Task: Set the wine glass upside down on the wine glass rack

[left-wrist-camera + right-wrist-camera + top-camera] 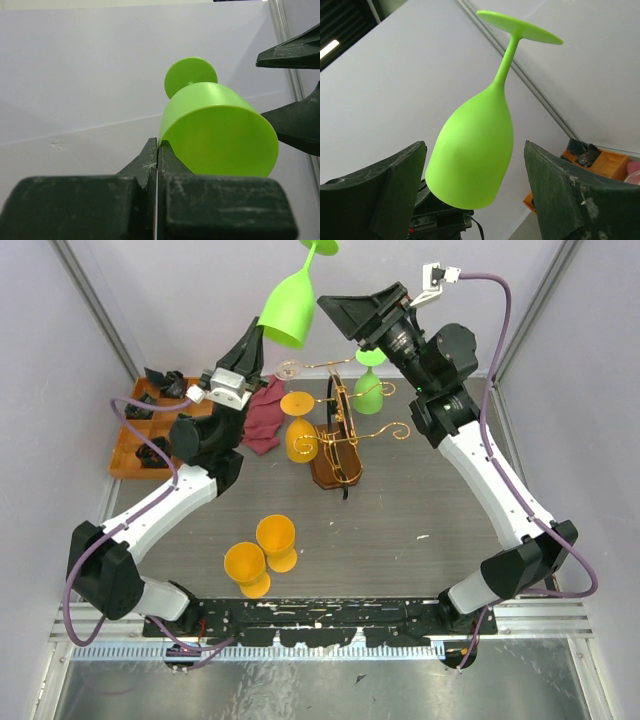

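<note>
Bright, diffuse, even light; faint shadows on table; wine glass sharp (near fingers soft).

The lime-green plastic wine glass looks smooth and matt. The left claw is matt black plastic, scuffed pale. The wine glass rack is shiny gold metal wire on a glossy dark-brown wooden base. The grey desk looks finely grained.
</note>
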Tool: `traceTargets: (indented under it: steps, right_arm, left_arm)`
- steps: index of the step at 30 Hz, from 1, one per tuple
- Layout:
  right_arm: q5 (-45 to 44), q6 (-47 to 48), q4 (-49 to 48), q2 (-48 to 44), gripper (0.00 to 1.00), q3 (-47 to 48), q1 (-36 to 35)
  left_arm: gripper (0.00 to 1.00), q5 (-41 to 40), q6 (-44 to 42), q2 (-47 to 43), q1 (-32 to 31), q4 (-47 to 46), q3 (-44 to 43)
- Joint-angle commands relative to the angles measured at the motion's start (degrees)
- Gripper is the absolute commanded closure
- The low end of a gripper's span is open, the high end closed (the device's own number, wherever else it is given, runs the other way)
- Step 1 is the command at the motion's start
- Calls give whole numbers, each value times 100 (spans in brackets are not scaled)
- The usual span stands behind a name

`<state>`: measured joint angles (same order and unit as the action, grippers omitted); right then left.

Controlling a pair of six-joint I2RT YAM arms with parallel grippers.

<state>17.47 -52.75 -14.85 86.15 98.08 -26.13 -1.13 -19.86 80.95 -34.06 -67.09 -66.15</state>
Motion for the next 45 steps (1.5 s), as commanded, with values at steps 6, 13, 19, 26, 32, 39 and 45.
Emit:
traceTargets:
  steps: [6,13,19,26,32,39,45]
  right_arm:
    - [78,-81,-1263,208,19,47,22]
    - [203,-189,-1833,674,20,361,27]
    - [295,-500,-2306,992,21,508,29]
    - [340,-800,-2452,1264,25,761,27]
    - [428,-920,-2451,1386,29,888,27]
    - [482,-965,-2483,1447,38,923,28]
    - [550,-965,-2489,1466,55,948,58]
  left_arm:
    - [100,-188,161,0,-114,-894,142]
    - [100,-327,305,-13,-177,-1027,293]
    - [100,-298,342,-26,-193,-1061,383]
    - [100,-257,412,21,-194,-1077,418]
    - [100,-148,494,104,-195,-1087,424]
    - [100,-140,577,181,-193,-1097,402]
    - [100,-181,593,210,-190,-1096,384]
